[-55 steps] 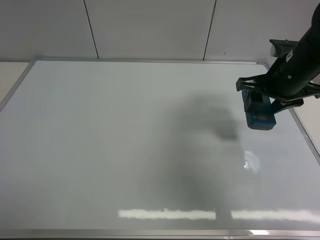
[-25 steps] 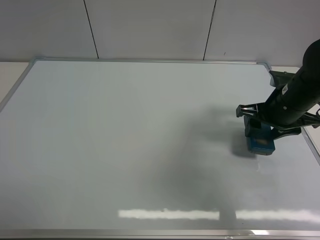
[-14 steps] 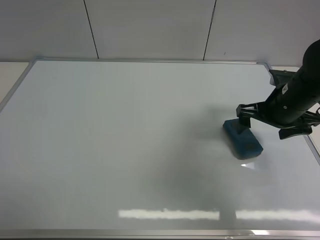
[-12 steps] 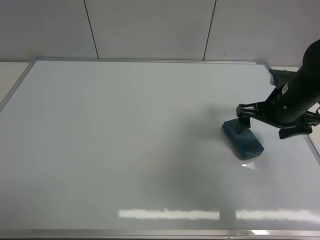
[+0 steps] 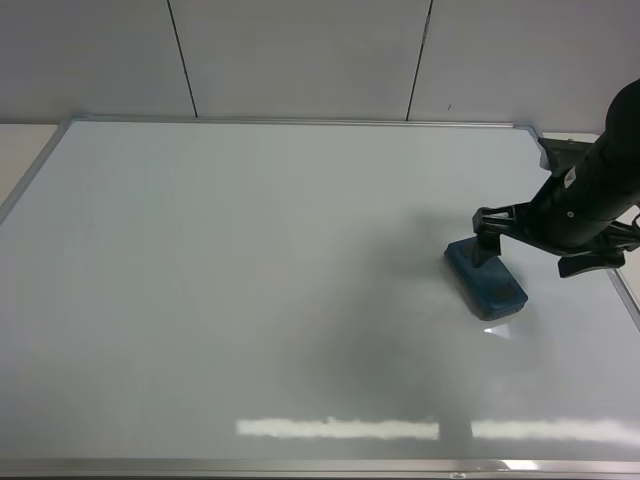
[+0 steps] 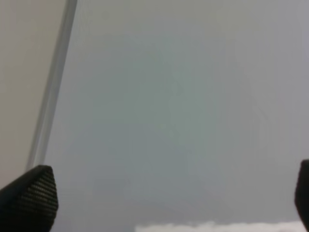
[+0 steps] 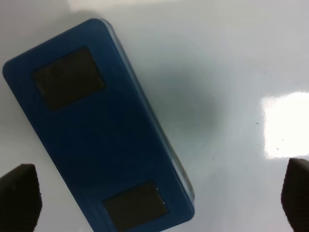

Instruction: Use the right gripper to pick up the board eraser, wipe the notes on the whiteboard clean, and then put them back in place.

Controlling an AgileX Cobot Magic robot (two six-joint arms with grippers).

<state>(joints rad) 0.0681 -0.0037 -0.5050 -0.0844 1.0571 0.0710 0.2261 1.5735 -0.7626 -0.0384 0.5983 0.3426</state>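
Note:
The teal-blue board eraser (image 5: pixel 485 282) lies flat and askew on the whiteboard (image 5: pixel 250 280), near its right edge. My right gripper (image 5: pixel 540 245) hovers just over and to the right of the eraser, open and empty. One finger (image 5: pixel 488 222) is above the eraser's far end. In the right wrist view the eraser (image 7: pixel 99 125) shows its two dark square patches and lies free between the spread fingertips (image 7: pixel 17 193). No red notes show anywhere on the board. My left gripper (image 6: pixel 164 203) is open over the board's left part.
The whiteboard's silver frame (image 5: pixel 300 121) runs along the far edge and shows in the left wrist view (image 6: pixel 53 87). A pale tiled wall (image 5: pixel 300 55) stands behind the board. Lamp glare (image 5: pixel 340 428) lies along the near edge.
My right gripper came down to the board with the eraser and opened. The eraser now lies turned askew on the board. My right gripper is still moving.

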